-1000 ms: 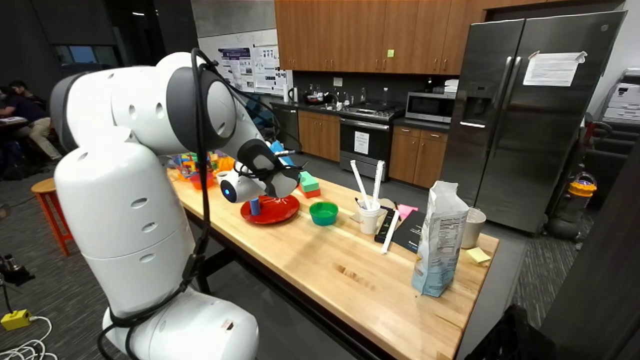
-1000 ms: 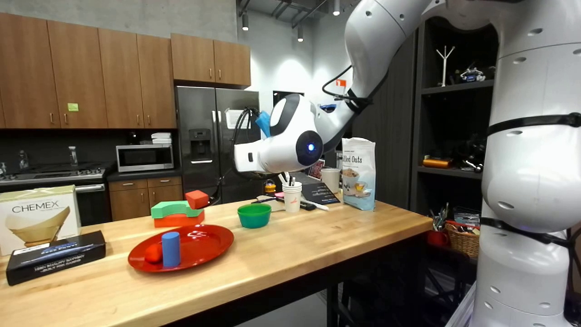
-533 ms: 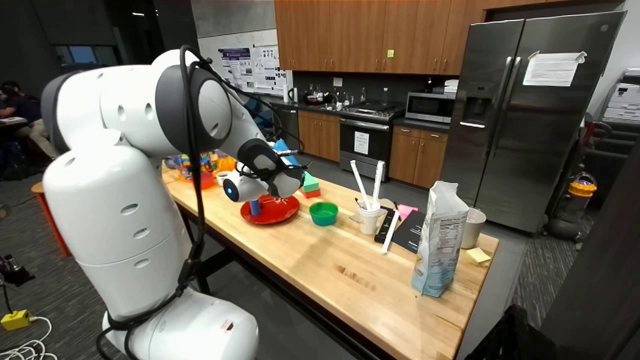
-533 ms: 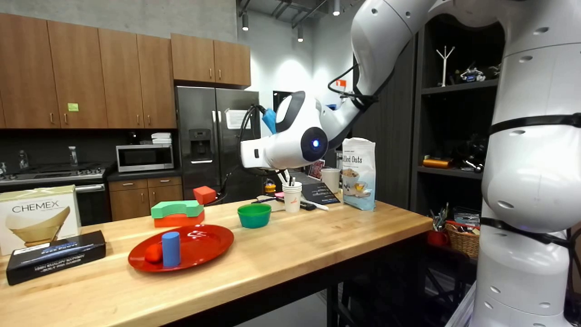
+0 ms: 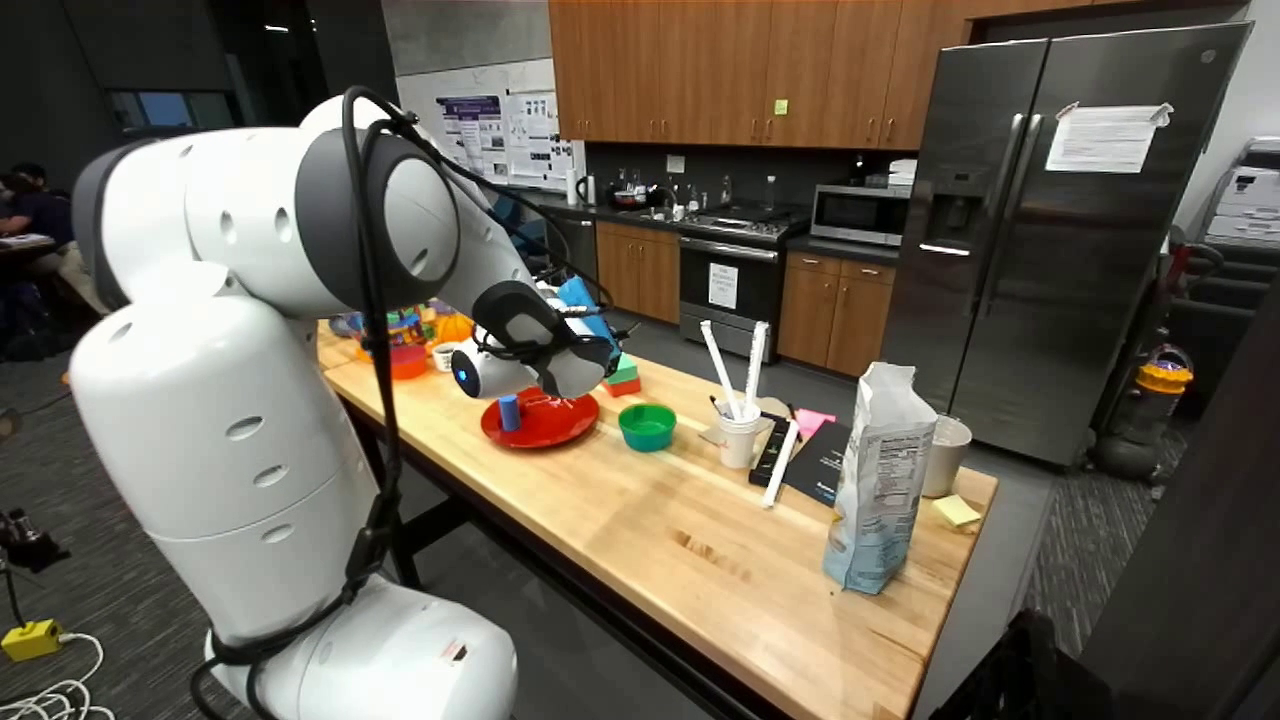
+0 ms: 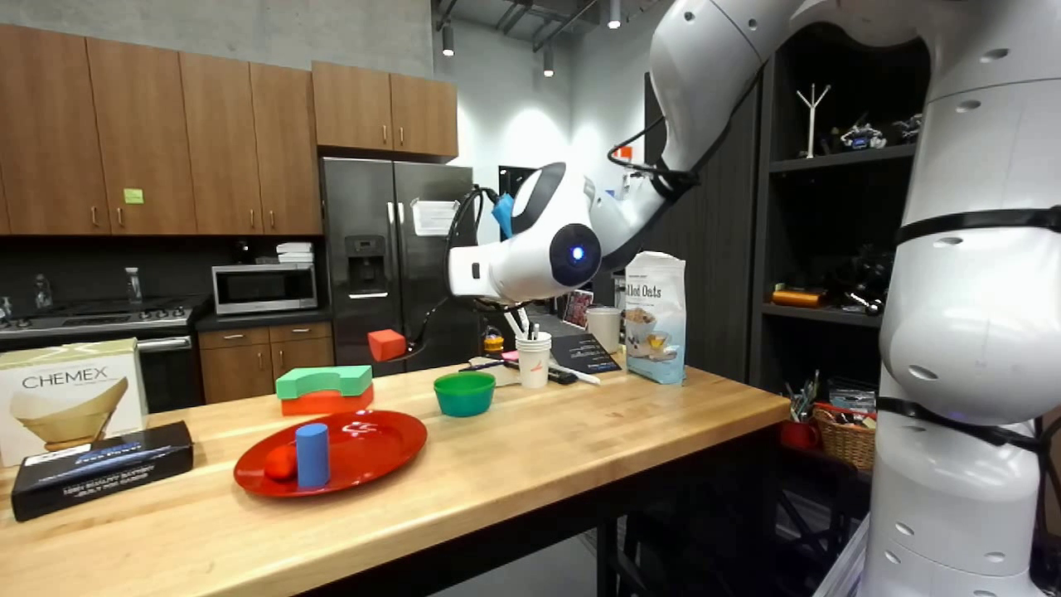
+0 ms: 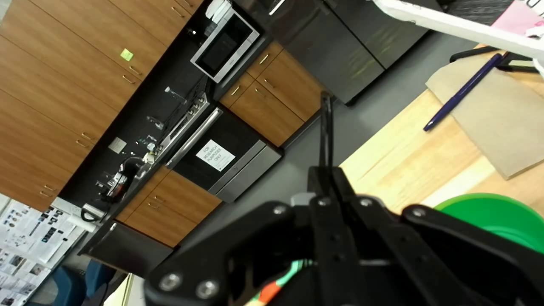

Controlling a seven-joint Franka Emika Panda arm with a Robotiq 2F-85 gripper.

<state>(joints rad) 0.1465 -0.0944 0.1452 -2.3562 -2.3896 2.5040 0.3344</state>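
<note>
Apparently closed finger to finger at the gripper (image 7: 326,104), with no gap to be made out and nothing visible between the tips in the wrist view. Even so, in an exterior view, shows a red block (image 6: 385,345), near-cubic and without a clear long axis, at the dark outer end of the gripper, seemingly in mid-air, touching the tips or just beside them. Moves along with the gripper, not merely lined up. Look below the gripper, on the tabletop (image 6: 564,439), for a green arch (image 6: 323,382) resting on a red base piece (image 6: 327,403), and for a red plate (image 6: 373,452) with a blue cylinder (image 6: 312,456) upright on it. To the right of the fingers in the wrist view, find a green bowl (image 7: 493,221), partly cut off. Hard to make out: the gripper's outline against the dark refrigerator (image 6: 356,199), and a red lump (image 6: 282,463) partly behind the cylinder. In an exterior view, hides the gripper partly behind the robot wrist (image 5: 575,372).
</note>
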